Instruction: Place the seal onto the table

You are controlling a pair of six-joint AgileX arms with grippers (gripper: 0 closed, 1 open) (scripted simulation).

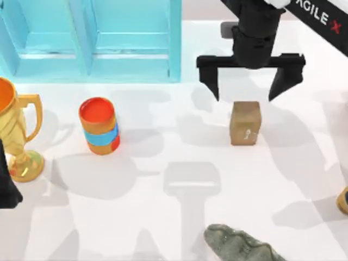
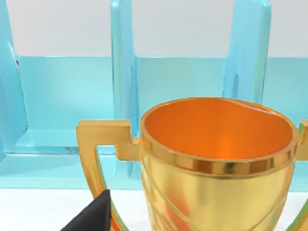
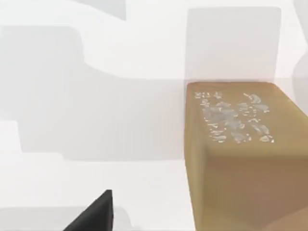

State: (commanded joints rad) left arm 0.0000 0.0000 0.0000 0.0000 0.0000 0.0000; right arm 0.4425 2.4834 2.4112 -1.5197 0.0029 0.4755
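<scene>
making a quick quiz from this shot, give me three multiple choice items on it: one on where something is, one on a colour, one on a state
1. Where does the seal stand?
A. on the white table
B. on the light-blue shelf
C. inside the orange cup

2. What colour is the band around the orange cup?
A. green
B. blue
C. black

3. How is the right tool?
A. shut on the seal
B. shut on the trophy
C. open, just behind the seal in the top view

Answers:
1 A, the seal stands upright on the bare table, to the right of the cup and in front of the shelf.
2 B, a blue ring wraps the cup's middle.
3 C, both black fingers are spread wide with nothing between them.

The left tool sits parked at the table's left edge beside the gold trophy.
</scene>
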